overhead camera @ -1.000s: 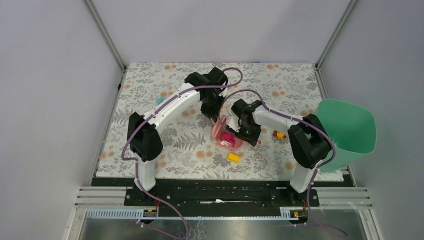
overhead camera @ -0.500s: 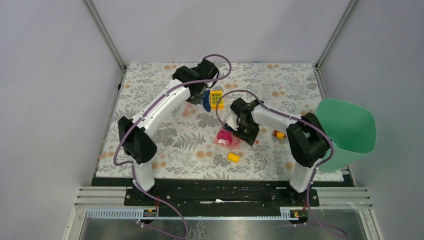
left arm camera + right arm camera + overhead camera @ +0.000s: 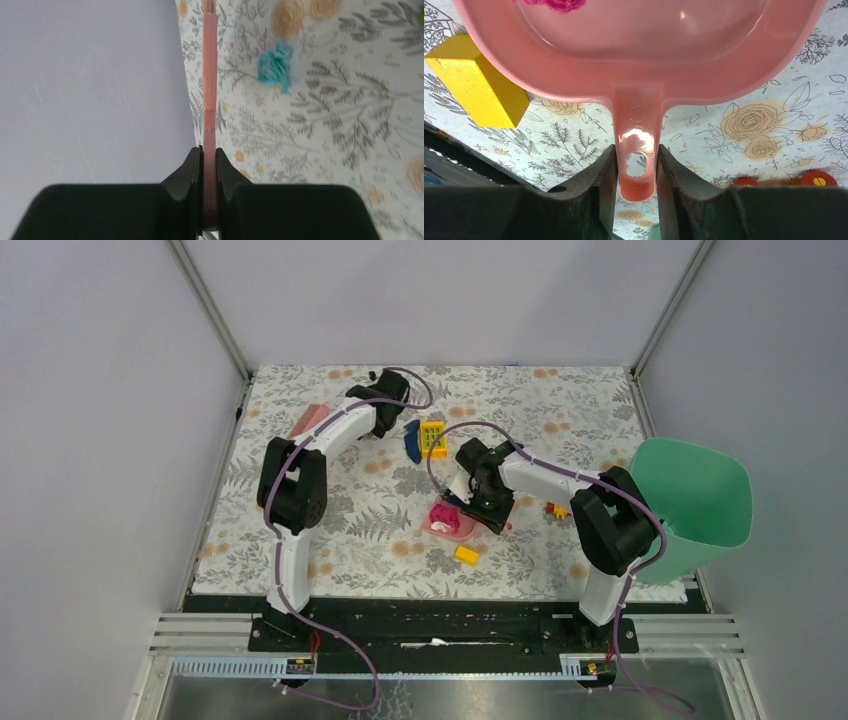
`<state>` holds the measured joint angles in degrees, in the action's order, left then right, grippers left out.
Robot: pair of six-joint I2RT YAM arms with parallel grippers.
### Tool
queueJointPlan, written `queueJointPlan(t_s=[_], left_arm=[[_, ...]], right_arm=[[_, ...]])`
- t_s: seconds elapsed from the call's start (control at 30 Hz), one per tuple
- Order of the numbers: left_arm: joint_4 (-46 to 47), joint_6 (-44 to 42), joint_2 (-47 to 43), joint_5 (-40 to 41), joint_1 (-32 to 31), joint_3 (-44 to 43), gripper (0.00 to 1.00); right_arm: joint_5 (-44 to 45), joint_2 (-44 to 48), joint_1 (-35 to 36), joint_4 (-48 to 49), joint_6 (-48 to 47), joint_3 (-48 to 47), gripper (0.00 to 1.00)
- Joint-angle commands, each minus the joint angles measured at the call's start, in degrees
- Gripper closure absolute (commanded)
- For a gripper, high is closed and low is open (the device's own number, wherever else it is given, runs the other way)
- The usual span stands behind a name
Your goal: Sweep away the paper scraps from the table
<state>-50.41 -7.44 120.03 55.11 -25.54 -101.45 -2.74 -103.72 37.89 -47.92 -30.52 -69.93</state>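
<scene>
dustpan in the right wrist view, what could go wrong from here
1. The right gripper pinches the dustpan only by its narrow handle; a tilt could spill the paper scraps already inside.
2. A yellow block lies close beside the pan's rim and might get shoved or scooped.
3. The brush in the left gripper is far from the dark blue scrap, which may get missed.

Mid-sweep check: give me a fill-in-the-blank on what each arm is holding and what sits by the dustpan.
The right gripper is shut on the dustpan by its ____.
The left gripper holds the brush, whose colour is ____.
The block beside the dustpan is ____.
Missing words: handle; pink; yellow.
</scene>
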Motion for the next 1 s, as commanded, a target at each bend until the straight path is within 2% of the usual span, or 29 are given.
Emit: queueJointPlan(t_s=[0.0, 0.17, 0.37, 0.7, 0.8, 0.97], left_arm=[[12.1, -11.6, 2.8, 0.5, 1.7, -1.8, 1.00], [9.8, -13.9, 5.6, -5.6, 1.9, -3.9, 1.00], [2.6, -9.4, 2.8, -15.7, 0.4, -3.3, 1.00], [-10.5, 4.5, -7.0, -32.1, -12.3, -0.4, 1.00], [-12.3, 7.3, -9.1, -34.7, -16.1, 1.0, 1.00], [-12.3, 12.4, -13.1, -44.2, -18.8, 4.8, 1.00]], right_arm=[[-2.3, 1.8, 0.9, -1.3, 0.9, 0.3, 1.00], [-1.8, 2.7, 1.0, -1.3, 0.8, 0.9, 1.00], [-1.9, 2.3, 1.0, -1.3, 0.8, 1.4, 1.00], [-1.9, 2.8, 1.2, -1.2, 0.8, 2.2, 1.00], [-2.5, 2.6, 1.2, -1.1, 0.7, 2.4, 1.00], [-2.6, 2.1, 1.2, -0.6, 1.4, 2.5, 1.00]])
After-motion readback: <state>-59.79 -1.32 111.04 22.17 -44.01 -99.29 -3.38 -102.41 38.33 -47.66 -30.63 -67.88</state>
